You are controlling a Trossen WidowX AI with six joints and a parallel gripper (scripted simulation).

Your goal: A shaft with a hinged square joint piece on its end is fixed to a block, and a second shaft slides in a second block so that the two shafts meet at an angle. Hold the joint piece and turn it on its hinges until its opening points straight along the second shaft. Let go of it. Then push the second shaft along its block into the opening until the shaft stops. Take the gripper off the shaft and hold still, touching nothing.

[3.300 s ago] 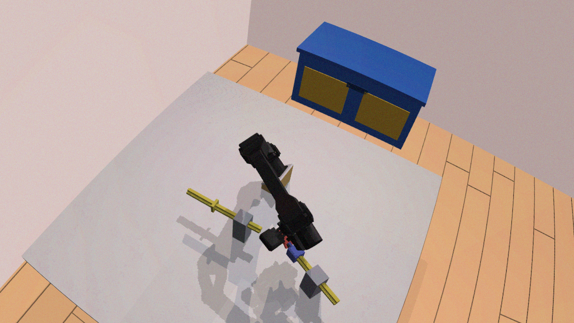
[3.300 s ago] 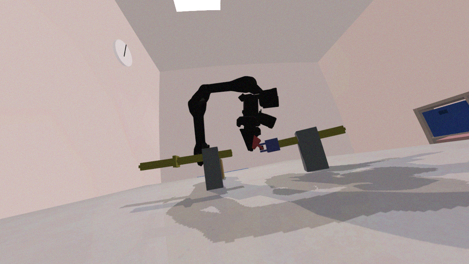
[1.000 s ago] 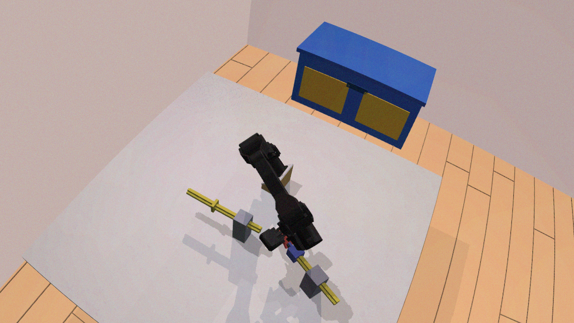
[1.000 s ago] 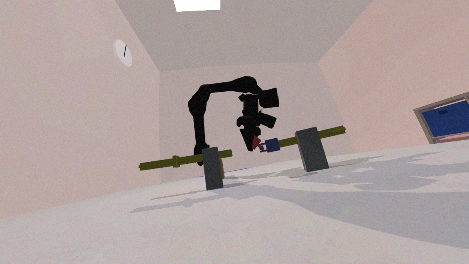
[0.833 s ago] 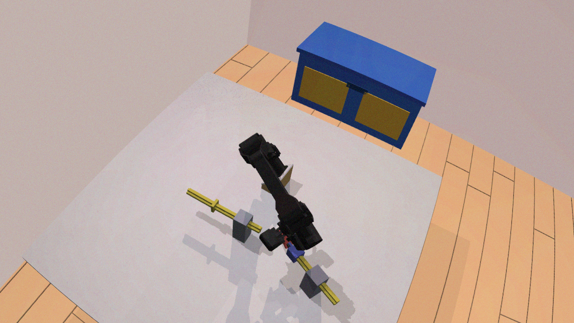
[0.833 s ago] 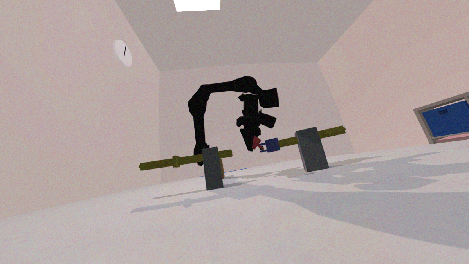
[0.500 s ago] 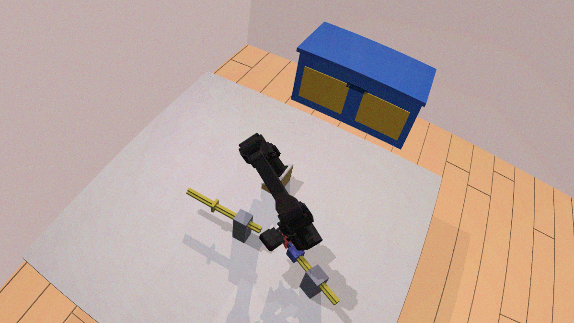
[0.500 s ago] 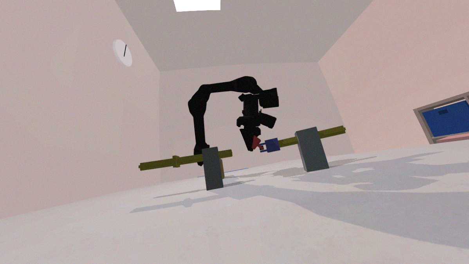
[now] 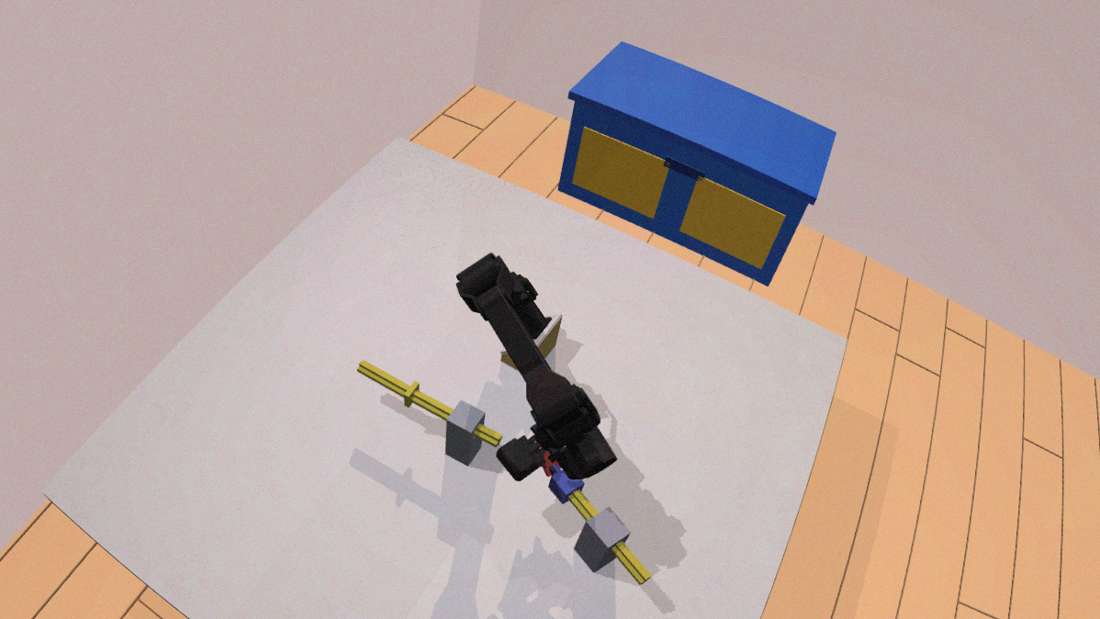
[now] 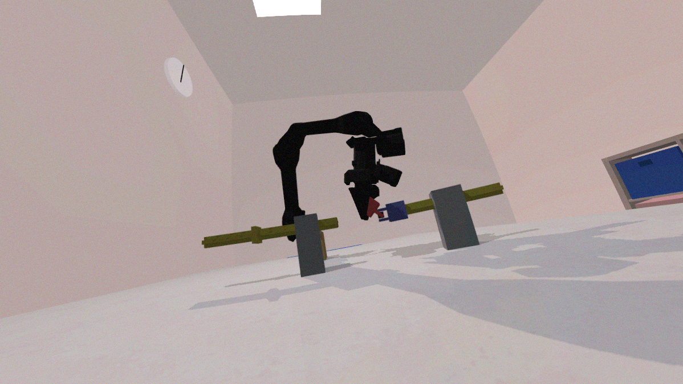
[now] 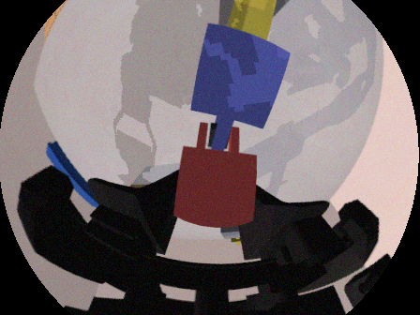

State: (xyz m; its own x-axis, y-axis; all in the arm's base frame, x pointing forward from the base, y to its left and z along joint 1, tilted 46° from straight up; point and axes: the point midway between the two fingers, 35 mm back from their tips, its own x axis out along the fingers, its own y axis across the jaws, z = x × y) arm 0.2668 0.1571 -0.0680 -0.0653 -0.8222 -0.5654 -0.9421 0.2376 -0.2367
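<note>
With the black two-finger end effector (image 9: 547,455) (image 10: 366,217) (image 11: 212,171) clamped on the red square joint piece (image 9: 548,463) (image 10: 373,208) (image 11: 216,187) beside the blue square hinge piece (image 9: 566,484) (image 10: 397,211) (image 11: 239,75), one should turn it slowly around its hinges, without pulling, toward the sliding yellow shaft (image 9: 384,377) (image 10: 229,237)

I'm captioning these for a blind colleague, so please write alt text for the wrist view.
A black gripper is closed on a red joint piece, whose two prongs straddle the tongue of a blue piece. Beyond the blue piece, a yellow shaft runs out of the top of the picture.
</note>
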